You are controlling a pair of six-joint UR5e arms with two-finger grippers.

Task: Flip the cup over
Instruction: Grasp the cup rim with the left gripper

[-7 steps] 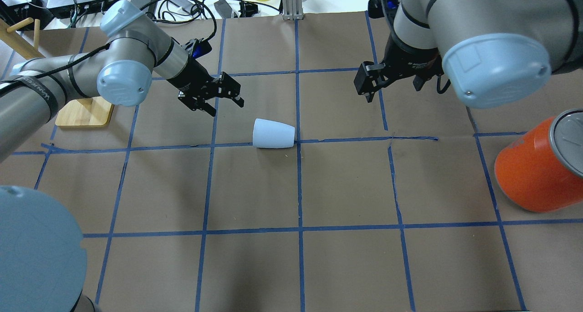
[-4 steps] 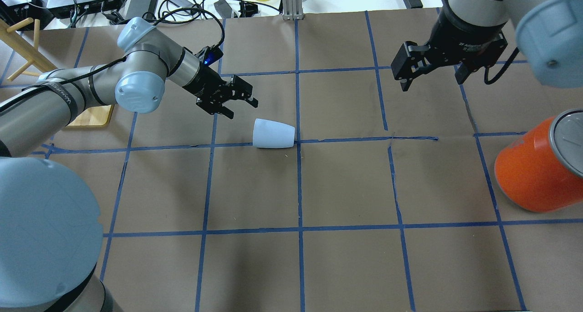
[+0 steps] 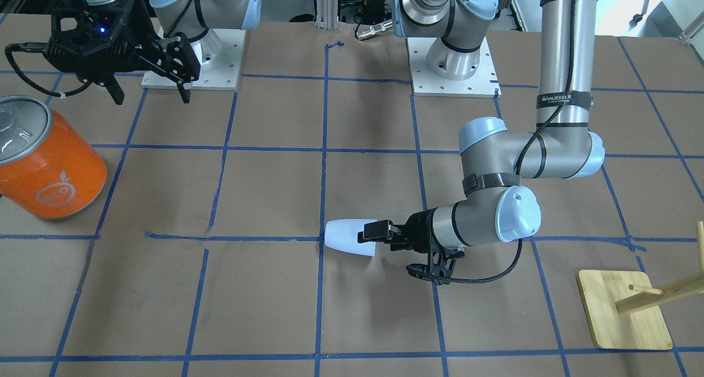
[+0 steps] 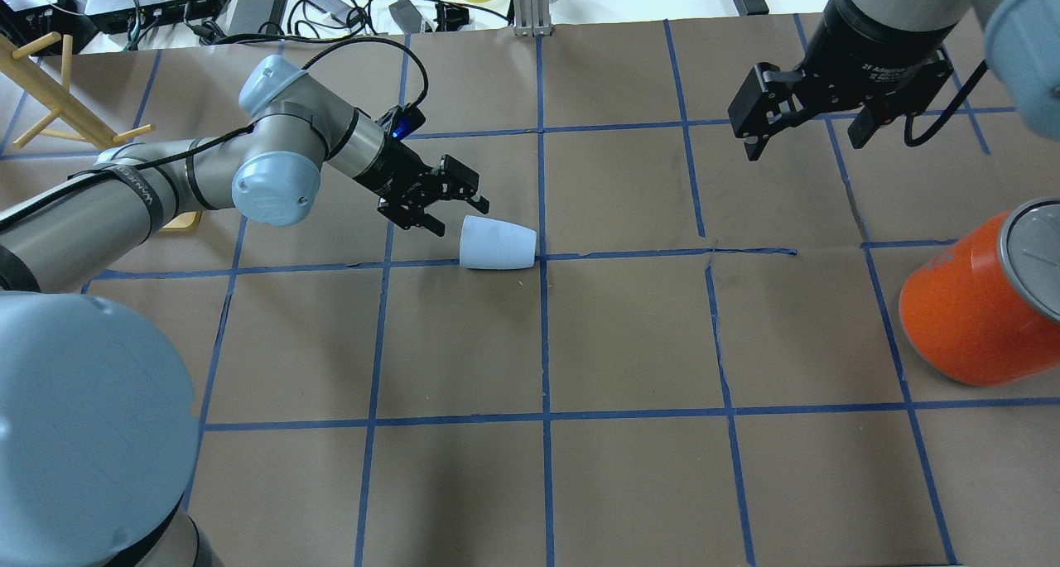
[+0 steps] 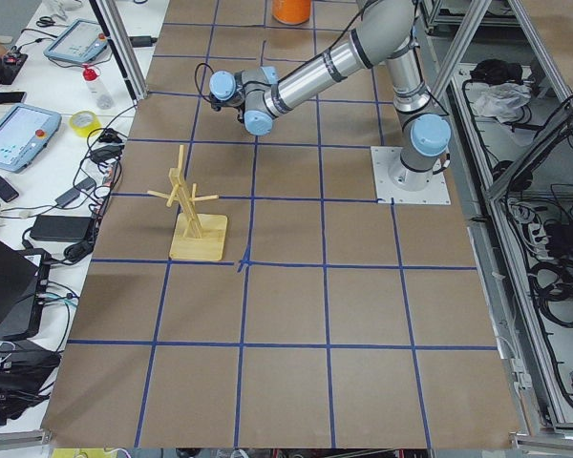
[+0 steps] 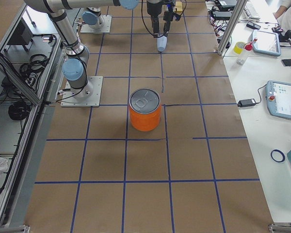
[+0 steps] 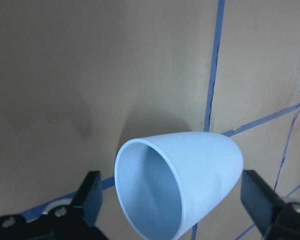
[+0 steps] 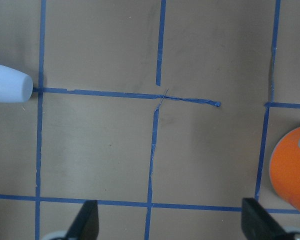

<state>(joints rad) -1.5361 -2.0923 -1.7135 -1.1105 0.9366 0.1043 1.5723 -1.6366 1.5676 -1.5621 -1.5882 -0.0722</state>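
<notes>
The cup (image 4: 497,242) is a pale blue-white tumbler lying on its side on the brown paper, with its open rim pointing at my left gripper. It also shows in the front view (image 3: 346,236) and the left wrist view (image 7: 190,180). My left gripper (image 4: 461,216) is open and low at the rim, one finger on each side of it and neither pressing on it. The front view (image 3: 369,235) shows this gripper right at the rim. My right gripper (image 4: 805,141) is open and empty, held high at the far right, well away from the cup.
A large orange can with a silver lid (image 4: 977,302) stands at the right edge. A wooden peg stand (image 3: 624,311) stands on the left arm's side. Cables and boxes lie past the table's far edge. Blue tape lines grid the paper.
My left gripper has moved right and down, from well short of the cup to its rim, still open. My right gripper has moved farther right and back. The cup has not moved.
</notes>
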